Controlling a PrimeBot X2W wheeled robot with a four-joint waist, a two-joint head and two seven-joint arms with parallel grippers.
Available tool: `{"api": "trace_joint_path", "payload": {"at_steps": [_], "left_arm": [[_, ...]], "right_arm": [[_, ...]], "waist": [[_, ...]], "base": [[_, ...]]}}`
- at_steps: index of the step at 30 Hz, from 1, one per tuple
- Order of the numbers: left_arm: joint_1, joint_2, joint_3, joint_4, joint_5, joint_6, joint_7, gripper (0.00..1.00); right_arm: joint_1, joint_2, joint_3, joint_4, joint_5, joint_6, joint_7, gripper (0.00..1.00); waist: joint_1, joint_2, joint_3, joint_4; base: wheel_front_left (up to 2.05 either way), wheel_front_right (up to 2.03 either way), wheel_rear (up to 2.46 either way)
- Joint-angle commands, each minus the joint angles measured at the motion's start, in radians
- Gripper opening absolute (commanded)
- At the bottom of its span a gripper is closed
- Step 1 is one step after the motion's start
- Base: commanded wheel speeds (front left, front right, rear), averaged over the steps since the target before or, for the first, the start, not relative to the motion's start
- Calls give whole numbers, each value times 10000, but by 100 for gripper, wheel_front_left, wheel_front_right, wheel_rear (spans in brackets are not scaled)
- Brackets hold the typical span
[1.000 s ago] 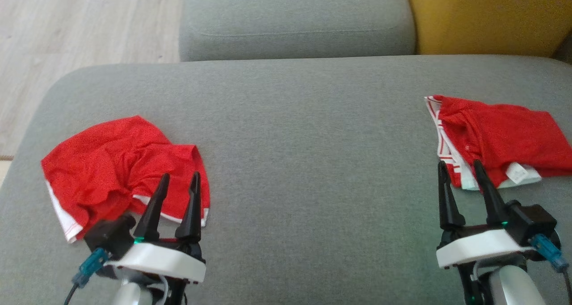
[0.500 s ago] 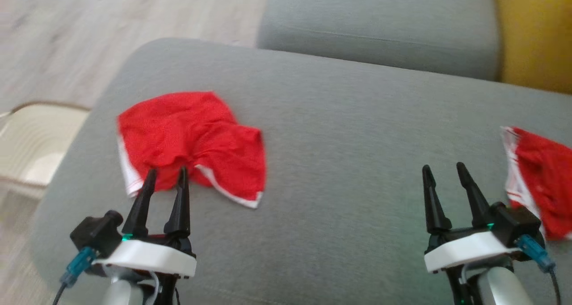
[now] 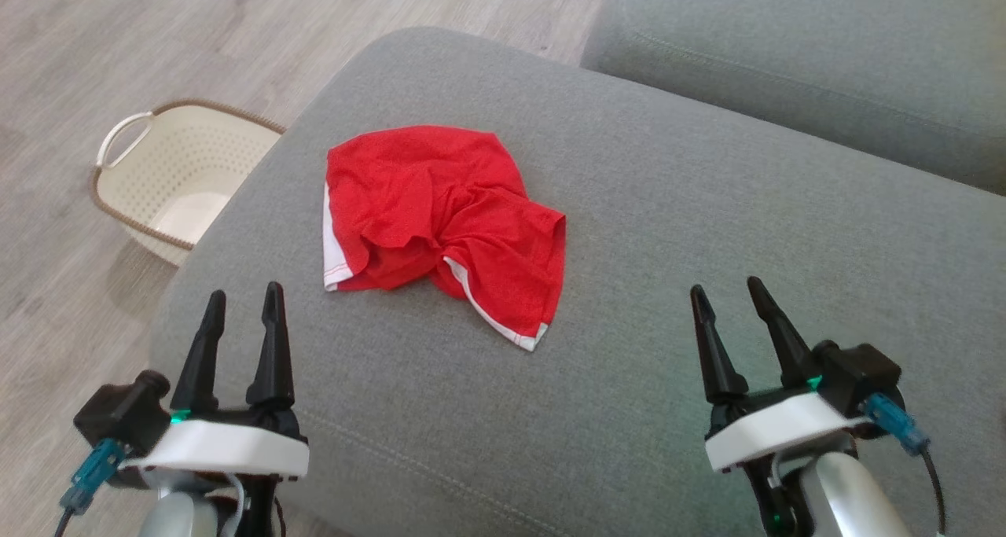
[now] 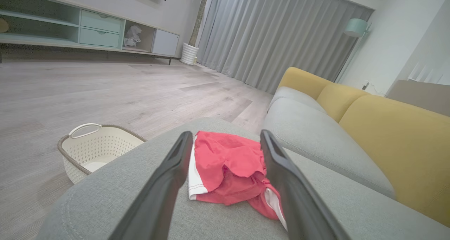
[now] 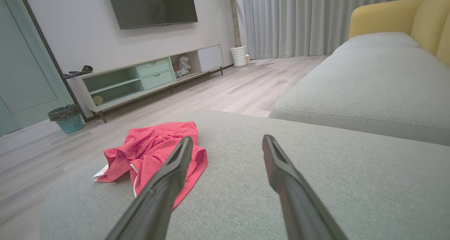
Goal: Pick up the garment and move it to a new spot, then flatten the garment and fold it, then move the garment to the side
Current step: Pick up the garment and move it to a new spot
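Note:
A red garment (image 3: 440, 215) with white trim lies crumpled on the grey sofa cushion (image 3: 668, 230), near its left end. My left gripper (image 3: 242, 305) hovers open over the cushion's near left corner, short of the garment and empty. My right gripper (image 3: 727, 301) is open and empty too, well to the right of the garment. From the left wrist, the garment (image 4: 228, 166) shows between the two open fingers (image 4: 168, 183). From the right wrist, the garment (image 5: 147, 152) lies ahead and to the left, partly behind the left finger (image 5: 168, 180).
A cream perforated laundry basket (image 3: 169, 179) stands on the wooden floor just left of the cushion. A second grey seat (image 3: 825, 57) lies beyond, with yellow backrests (image 4: 397, 141) along the sofa. A TV cabinet (image 5: 147, 78) and a small bin (image 5: 66, 118) stand across the room.
The head camera has swung left: the garment now sits mid-picture, the basket has come into view, and a second red garment at the right has left the frame. Both grippers stay open.

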Motion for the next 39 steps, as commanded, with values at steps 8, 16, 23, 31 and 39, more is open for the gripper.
{"api": "trace_joint_path", "payload": {"at_steps": [8,16,23,31,39], "left_arm": [[-344,20,601,-489,-19,48,-53,100],[-868,73,883,404,-84,99,-53,100],[-2001,751,982,1596,-142,-23,230,100],[-3698,1647,998,2960,-630,-145,1412,100],[-5380,2192,287,4883,-2238,-243,3252,100]], "right_arm": [[-794,-38,414,48,259,-9,-228,100],[-783,-37,-61,-54,-260,-9,-185,100],[-833,-37,-949,-871,-764,-9,224,100],[-1130,-37,-1775,-2268,-1527,-9,1015,100],[-1437,-37,-2149,-3731,-2068,-9,1850,100]], "waist": [[0,0,138,83],[0,0,278,10],[0,0,749,-456],[0,0,1838,-1193],[0,0,3049,-1631]], "base": [[0,0,0],[0,0,0],[0,0,0],[0,0,0],[0,0,0]]}}
